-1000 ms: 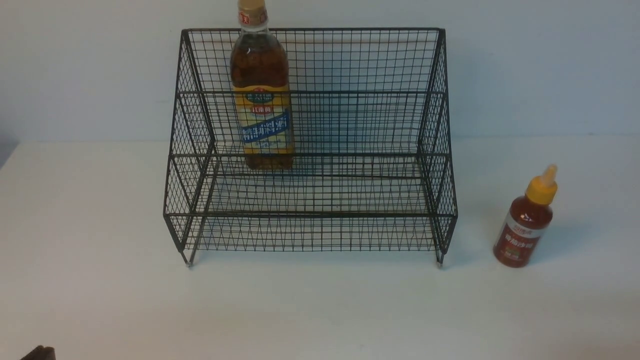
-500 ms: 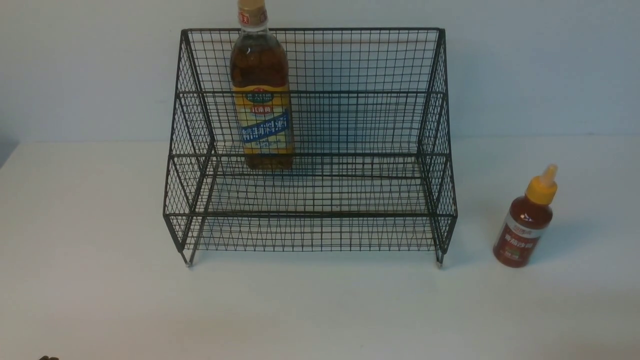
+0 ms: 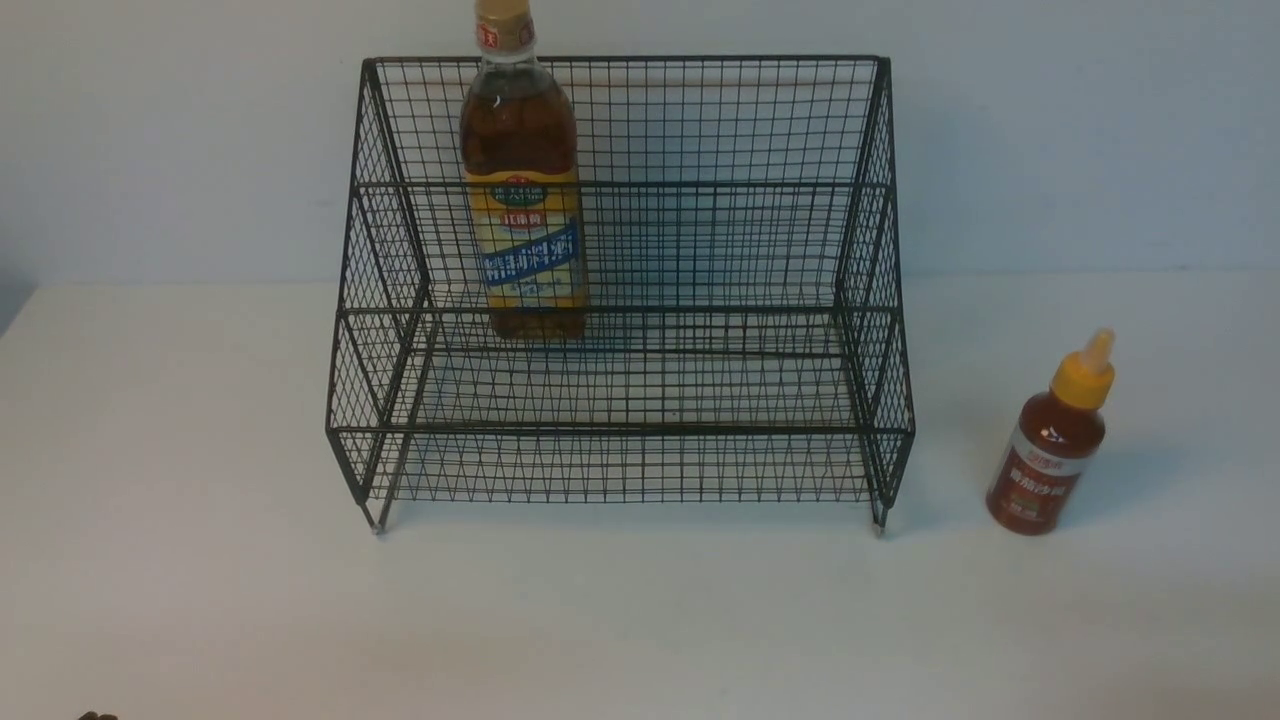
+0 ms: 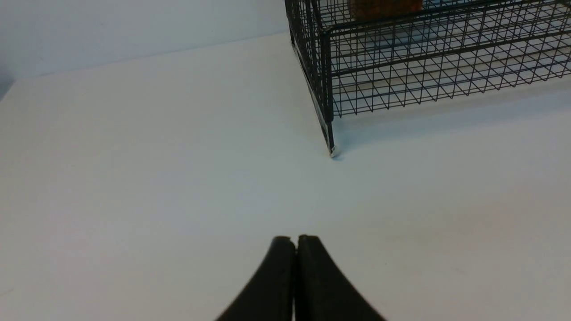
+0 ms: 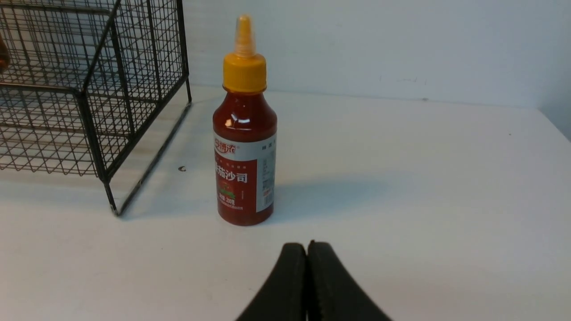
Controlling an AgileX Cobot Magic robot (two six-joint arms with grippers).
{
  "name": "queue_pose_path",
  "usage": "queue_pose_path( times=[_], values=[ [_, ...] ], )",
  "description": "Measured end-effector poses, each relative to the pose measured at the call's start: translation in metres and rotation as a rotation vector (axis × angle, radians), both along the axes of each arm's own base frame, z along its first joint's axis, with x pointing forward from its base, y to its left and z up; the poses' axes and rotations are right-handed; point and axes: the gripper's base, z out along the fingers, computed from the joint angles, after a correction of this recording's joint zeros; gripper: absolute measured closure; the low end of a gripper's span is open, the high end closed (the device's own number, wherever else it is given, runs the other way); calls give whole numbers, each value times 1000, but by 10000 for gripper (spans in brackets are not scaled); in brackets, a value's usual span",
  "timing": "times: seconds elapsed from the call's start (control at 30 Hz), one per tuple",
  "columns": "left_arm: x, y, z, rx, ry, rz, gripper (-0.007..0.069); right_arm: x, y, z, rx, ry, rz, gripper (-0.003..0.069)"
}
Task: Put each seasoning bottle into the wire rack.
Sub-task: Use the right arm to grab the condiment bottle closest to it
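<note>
A large black wire-mesh rack (image 3: 620, 430) with a single mesh floor and a tall back stands on short feet on a plain white table (image 3: 640, 620), its back close to a pale wall (image 3: 1080, 130).

At the back of the rack's floor, towards its left end, a tall clear bottle of amber liquid (image 3: 522, 200) with a yellow-and-blue label stands upright. Its tan cap pokes up past the top wire of the rack's back. The rest of the rack's floor holds nothing.

Outside the rack, off its right end and about level with its front right foot, a small red sauce bottle (image 3: 1048, 450) with a yellow nozzle cap stands upright on the table. It is near the rack but not touching it.

The left gripper (image 4: 294, 238) sits low over the table, out in front of the rack's front left foot and well apart from it. Its two black fingers are pressed together with nothing between them.

The right gripper (image 5: 307, 244) is off the rack's right end, on the near side of the red sauce bottle. It faces the bottle from close by without touching it, and its fingers too are closed tight on nothing.
</note>
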Motion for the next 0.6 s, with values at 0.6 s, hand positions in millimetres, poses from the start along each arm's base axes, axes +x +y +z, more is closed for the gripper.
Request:
queue_pose_path(
  times=[0.6],
  values=[
    [0,0,0,-1,0,0,636,-2,-7,44,476,-505,-50,671]
  ],
)
